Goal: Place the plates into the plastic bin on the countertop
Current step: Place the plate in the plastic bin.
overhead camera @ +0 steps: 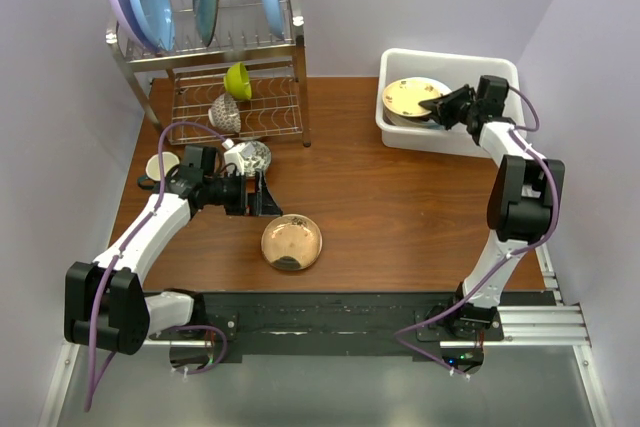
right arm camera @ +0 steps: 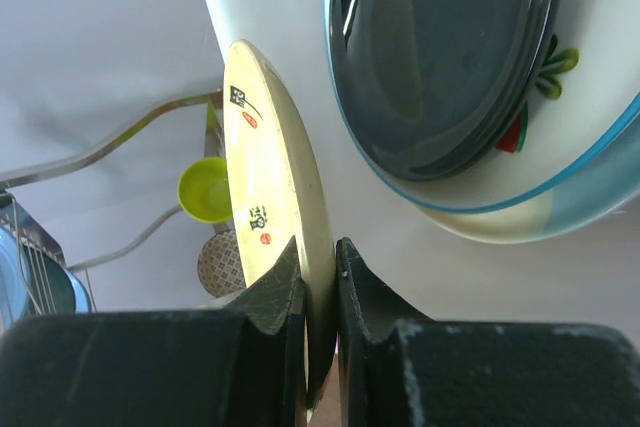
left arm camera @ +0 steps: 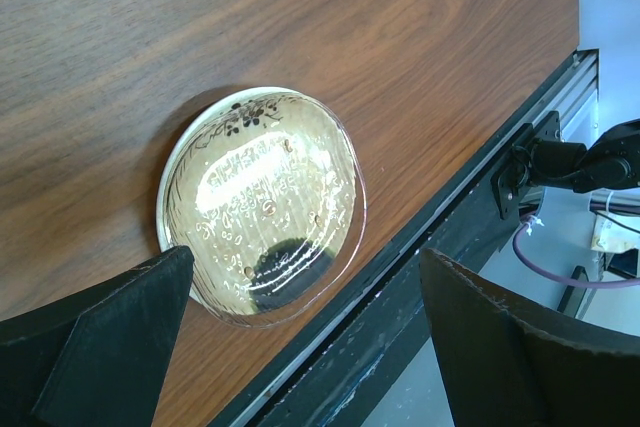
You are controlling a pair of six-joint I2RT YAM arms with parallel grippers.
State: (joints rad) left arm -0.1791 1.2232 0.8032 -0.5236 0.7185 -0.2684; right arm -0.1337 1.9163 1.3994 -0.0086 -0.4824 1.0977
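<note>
One cream plate (right arm camera: 265, 167) pinched edge-on between right jaws over plastic bin (overhead camera: 450, 57), left jaws wide apart near gold-tan plate (left arm camera: 262, 205)

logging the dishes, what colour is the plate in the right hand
Cream plate with small black and red marks; clearest in the right wrist view.

A wide stretch of bare tabletop (overhead camera: 400, 207) lay open between the wire rack (overhead camera: 235, 97) at the far left and the plastic bin (overhead camera: 430, 62) at the far right. One gold-tan plate (overhead camera: 291, 242) sat near the front edge, with free wood all around it. The left hand (overhead camera: 262, 194), fingers spread, hung beside small dishes (overhead camera: 255, 155) crowding the rack's foot. Inside the bin, the right hand (overhead camera: 440, 107) pinched a cream plate (right arm camera: 270, 177) on edge. Stacked plates (right arm camera: 450, 57) sat in the bin's left part, leaving the right part open.
</note>
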